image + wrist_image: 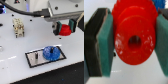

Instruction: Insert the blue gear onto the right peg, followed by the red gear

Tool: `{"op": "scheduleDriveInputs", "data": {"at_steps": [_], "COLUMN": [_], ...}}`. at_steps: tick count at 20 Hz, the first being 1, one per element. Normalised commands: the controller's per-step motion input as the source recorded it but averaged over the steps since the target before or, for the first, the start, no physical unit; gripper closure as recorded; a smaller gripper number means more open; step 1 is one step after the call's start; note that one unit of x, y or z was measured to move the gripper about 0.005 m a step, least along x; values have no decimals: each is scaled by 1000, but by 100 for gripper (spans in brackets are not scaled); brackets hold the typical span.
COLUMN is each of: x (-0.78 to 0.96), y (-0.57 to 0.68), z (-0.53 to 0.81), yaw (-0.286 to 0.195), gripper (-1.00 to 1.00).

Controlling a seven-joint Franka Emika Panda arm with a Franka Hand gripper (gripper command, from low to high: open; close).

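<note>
The round flat bright-red plastic gear [64,30], toothed at the rim, hangs in the air toward the exterior view's right, clamped in the arm's gripper [63,29] above the white table [15,60] and well clear of it. From that camera nearly all of it shows, from the side, beneath the grey and white gripper body. The wrist view fills in the rest: the red gear [132,37] sits face-on with its dark centre hole plain, and the teal pads [106,44] press against its rim on either side, so the gripper [132,40] is closed around the gear at roughly the gear's width.

The round flat bright-blue plastic gear [50,53] lies on the black-bordered white rectangular plate [36,61], below the held red gear. A thin dark upright pin, the right peg [50,49], rises through its centre. The wrist view shows only a sliver of the blue gear; the red gear and the pads block almost everything behind them.

Toward the exterior view's left on the same plate stands a shorter dark pin [37,54], bare. Farther back on the table, well apart from the plate, sits a small cream block-like fixture [18,27], its details too blurred to tell. Dark cables [27,10] run across the upper part of the exterior view toward the arm.
</note>
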Motion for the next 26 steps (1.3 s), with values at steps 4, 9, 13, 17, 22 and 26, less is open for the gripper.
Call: {"op": "scheduleDriveInputs", "data": {"at_steps": [4,9,13,17,22,26], "x": [591,417,235,95,65,25], "y": [-239,-215,-198,-124,-114,-15], "z": [15,-11,-61,-101,-76,22], "yaw": [0,0,0,0,0,0], "gripper": [100,100,100,100,100,100]}}
